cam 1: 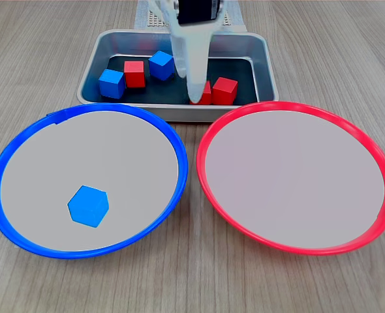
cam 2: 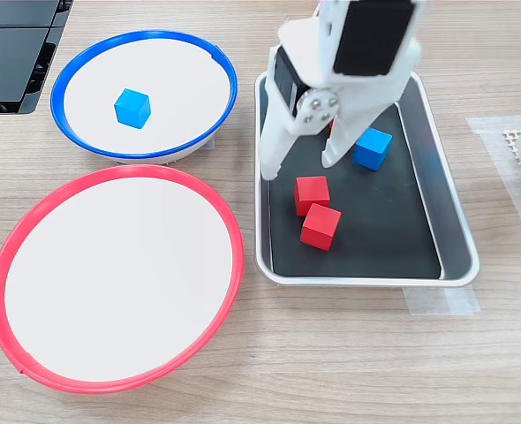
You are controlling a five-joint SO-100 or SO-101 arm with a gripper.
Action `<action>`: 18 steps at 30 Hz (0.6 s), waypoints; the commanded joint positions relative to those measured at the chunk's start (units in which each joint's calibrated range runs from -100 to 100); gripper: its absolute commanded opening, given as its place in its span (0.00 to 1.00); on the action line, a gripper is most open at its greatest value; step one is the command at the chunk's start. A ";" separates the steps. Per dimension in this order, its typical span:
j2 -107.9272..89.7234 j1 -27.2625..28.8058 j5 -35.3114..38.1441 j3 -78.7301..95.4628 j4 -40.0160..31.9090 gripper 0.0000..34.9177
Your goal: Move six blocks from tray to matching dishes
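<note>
- Six cubes were counted across both exterior views: one blue cube (cam 1: 88, 206) had already been set in the blue-rimmed dish (cam 1: 23, 156), while five were left on the dark floor of the metal tray (cam 1: 261, 55).
- In the first exterior view, two blue cubes (cam 1: 111, 83) (cam 1: 161, 65) and one red cube (cam 1: 134, 74) were grouped toward the tray's left; two red cubes (cam 1: 224, 90) (cam 1: 204, 94) lay close together near its front wall.
- The white gripper (cam 2: 298, 168) was seen lowered into the tray with its jaws spread apart and nothing held — one finger stood by the tray wall nearest the dishes, the other toward the blue cube (cam 2: 372, 147).
- The nearer red cube (cam 2: 312, 193) was judged the likely target, as it lay just below the open jaws in the second exterior view; whether a fingertip touched it could not be told.
- The red-rimmed dish (cam 2: 13, 243) was left bare, presumably awaiting the red cubes — sorting by colour was thus judged barely begun.
- Both dishes had been placed side by side, just in front of the tray, so that each carry would be short.
</note>
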 commanded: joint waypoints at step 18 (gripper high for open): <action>5.58 -4.21 -0.49 -4.31 1.54 0.01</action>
